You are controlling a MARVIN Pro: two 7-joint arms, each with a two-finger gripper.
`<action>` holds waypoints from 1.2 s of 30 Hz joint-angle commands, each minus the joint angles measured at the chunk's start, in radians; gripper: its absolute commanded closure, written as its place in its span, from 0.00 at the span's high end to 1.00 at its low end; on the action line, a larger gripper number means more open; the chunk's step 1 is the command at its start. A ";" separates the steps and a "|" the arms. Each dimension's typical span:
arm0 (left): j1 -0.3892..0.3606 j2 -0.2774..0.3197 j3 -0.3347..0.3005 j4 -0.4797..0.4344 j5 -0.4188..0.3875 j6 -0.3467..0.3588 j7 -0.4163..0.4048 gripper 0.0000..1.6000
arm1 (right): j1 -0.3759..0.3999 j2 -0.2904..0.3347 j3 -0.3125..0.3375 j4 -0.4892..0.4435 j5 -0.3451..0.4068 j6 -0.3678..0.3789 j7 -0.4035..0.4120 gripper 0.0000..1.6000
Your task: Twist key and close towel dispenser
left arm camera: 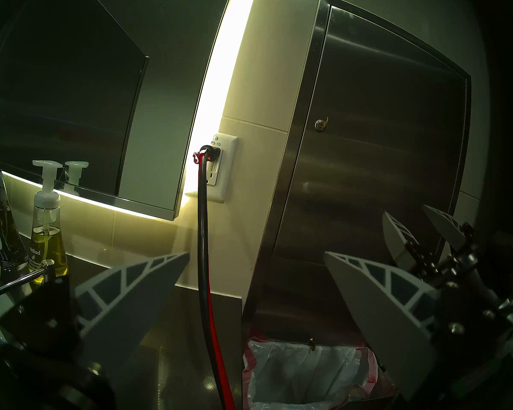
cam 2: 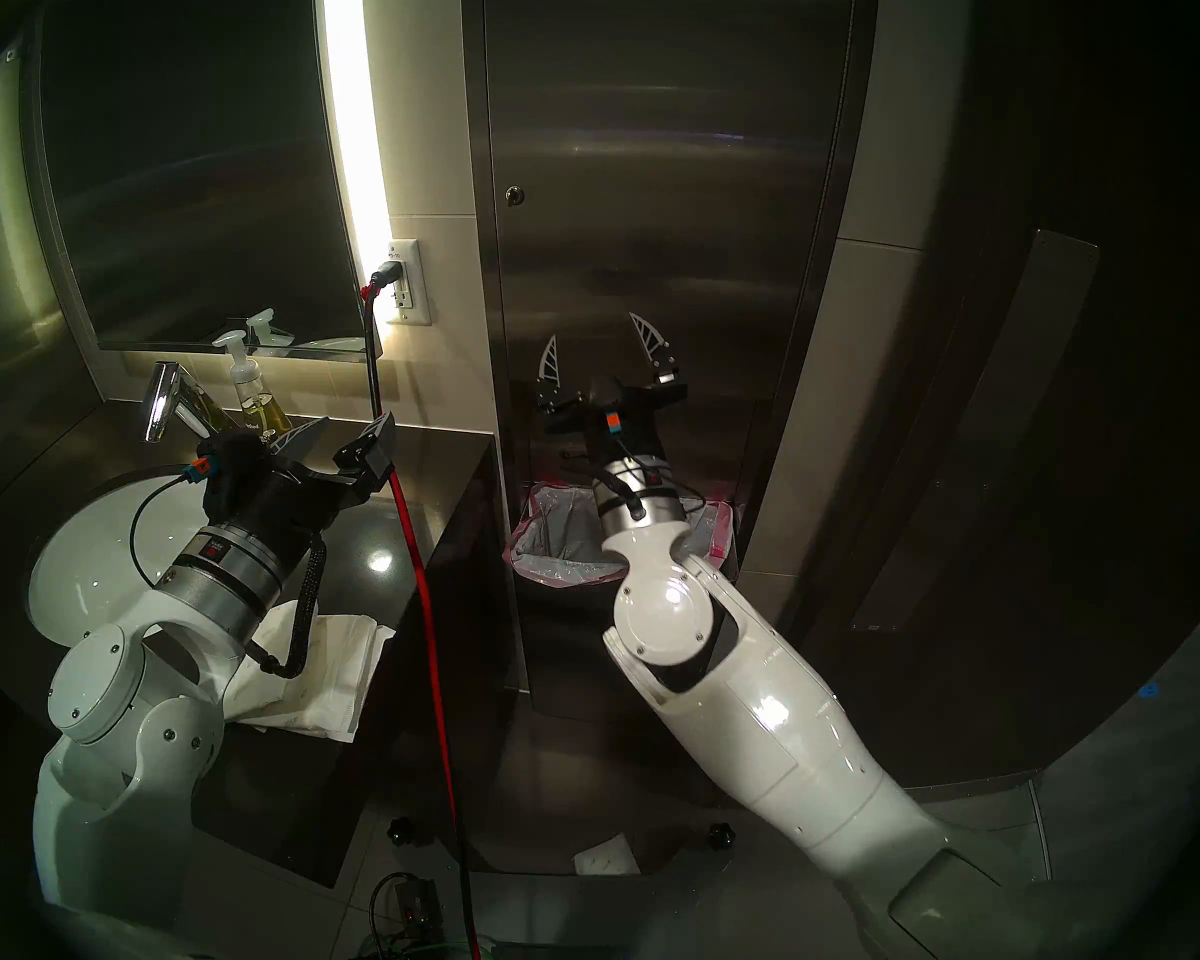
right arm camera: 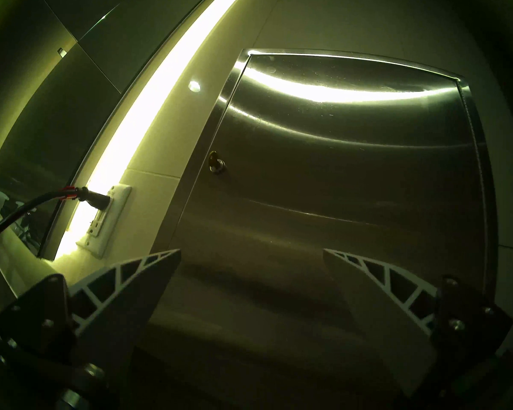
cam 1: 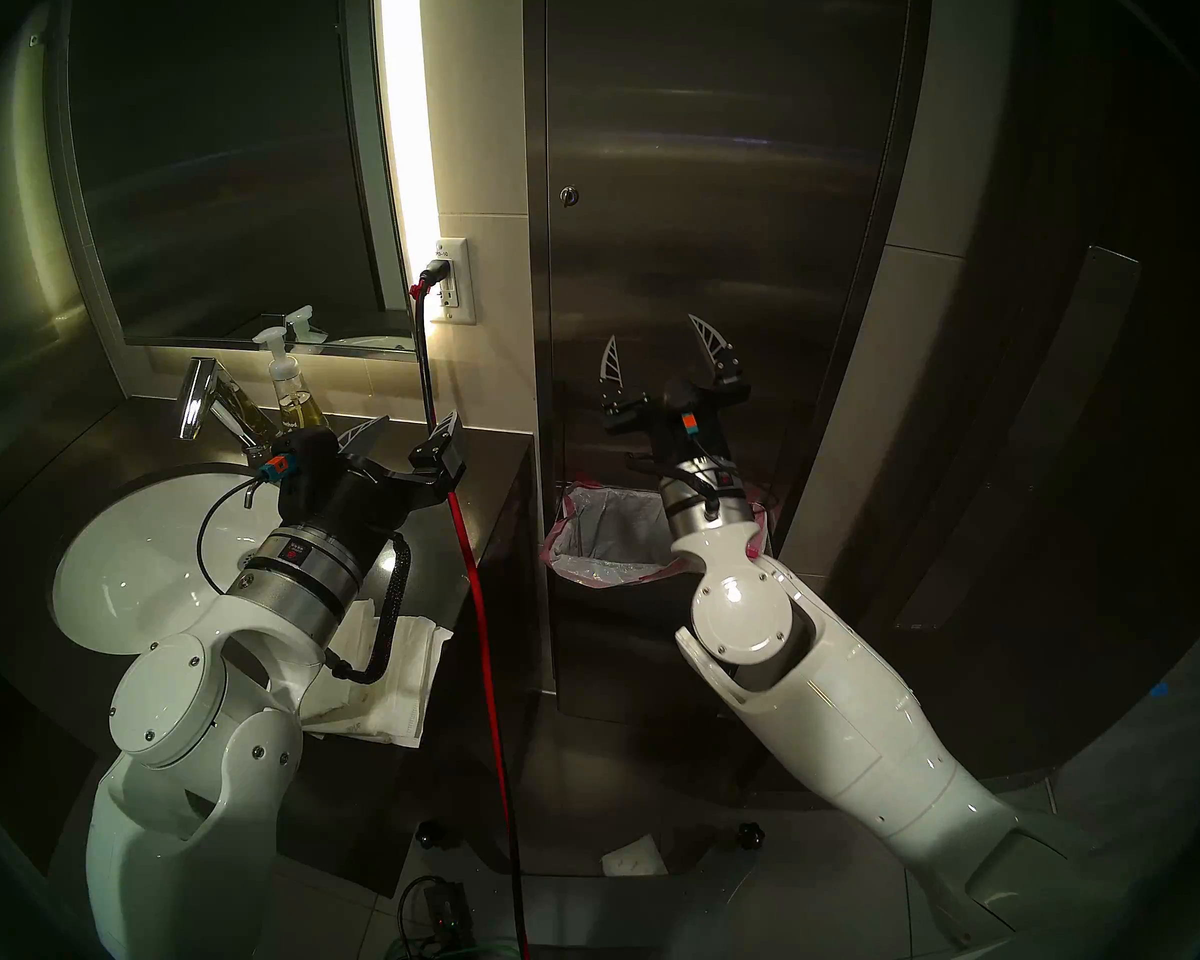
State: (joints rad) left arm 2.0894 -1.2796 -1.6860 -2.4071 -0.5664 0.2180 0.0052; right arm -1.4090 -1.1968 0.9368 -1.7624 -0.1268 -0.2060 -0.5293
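The towel dispenser (cam 1: 722,176) is a tall brushed steel wall cabinet; its door lies flat in its frame and no towels show inside. A small key (cam 1: 569,195) sits in the round lock at the door's left edge, also in the left wrist view (left arm camera: 320,124) and the right wrist view (right arm camera: 216,163). My right gripper (cam 1: 659,349) is open and empty, pointing up at the lower door, well below the key. My left gripper (cam 1: 410,432) is open and empty over the counter, left of the dispenser.
A lined waste bin (cam 1: 611,536) sits in the dispenser's base under my right wrist. A red-and-black cord (cam 1: 472,591) hangs from the wall outlet (cam 1: 453,283) past my left gripper. Sink (cam 1: 140,550), faucet (cam 1: 199,397), soap bottle (cam 1: 292,390), loose towels (cam 1: 396,674) on the counter.
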 commanded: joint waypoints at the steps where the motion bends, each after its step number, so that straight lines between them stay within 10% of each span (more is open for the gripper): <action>1: -0.004 0.001 0.000 -0.009 -0.001 0.000 -0.002 1.00 | -0.110 0.109 -0.008 -0.072 -0.017 -0.021 -0.061 1.00; 36: -0.005 -0.006 -0.001 -0.011 0.003 0.003 -0.007 1.00 | -0.562 0.514 -0.045 -0.356 -0.181 -0.130 -0.462 1.00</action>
State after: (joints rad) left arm 2.0890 -1.2866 -1.6871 -2.4070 -0.5615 0.2189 -0.0003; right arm -1.8662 -0.7876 0.8917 -2.0451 -0.2378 -0.3133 -0.9157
